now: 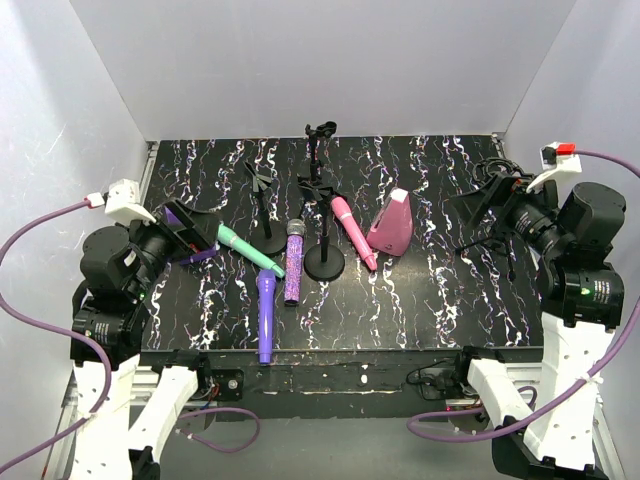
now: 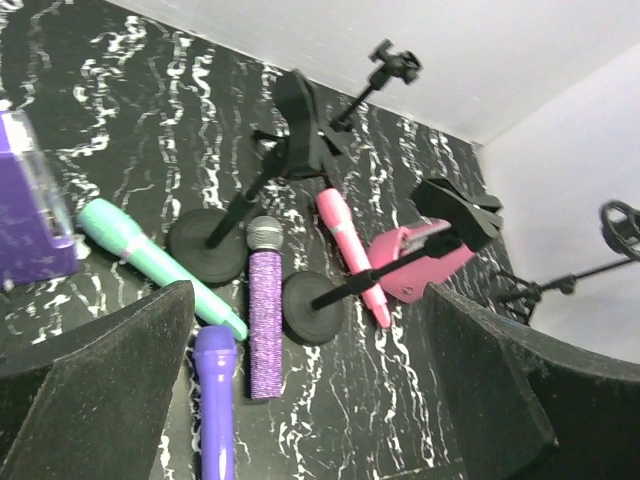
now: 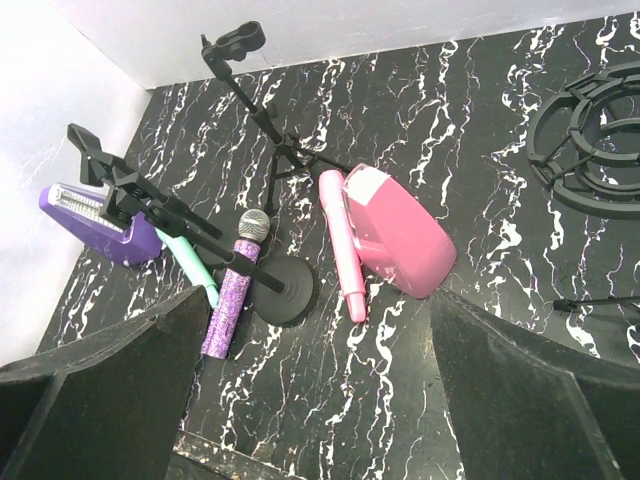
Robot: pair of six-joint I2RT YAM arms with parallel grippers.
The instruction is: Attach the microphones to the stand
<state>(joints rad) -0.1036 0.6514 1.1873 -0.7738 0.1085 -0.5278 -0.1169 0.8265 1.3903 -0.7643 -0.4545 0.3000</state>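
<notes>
Four microphones lie on the black marbled table (image 1: 420,300): plain purple (image 1: 265,315), glittery purple with a silver head (image 1: 294,262), mint green (image 1: 250,250) and pink (image 1: 353,232). Two black round-base stands (image 1: 325,262) (image 1: 268,240) stand among them, with a tripod stand (image 1: 318,150) behind. My left gripper (image 1: 195,235) is open and empty at the table's left, beside the mint microphone. My right gripper (image 1: 478,205) is open and empty at the right. The left wrist view shows the plain purple (image 2: 215,400), glittery (image 2: 265,310), mint (image 2: 150,265) and pink (image 2: 350,255) microphones.
A pink wedge block (image 1: 390,222) sits right of the pink microphone. A purple wedge block (image 1: 185,240) lies by my left gripper. Another thin black stand (image 1: 490,235) and a round black ring piece (image 3: 590,140) are at the right. White walls enclose the table.
</notes>
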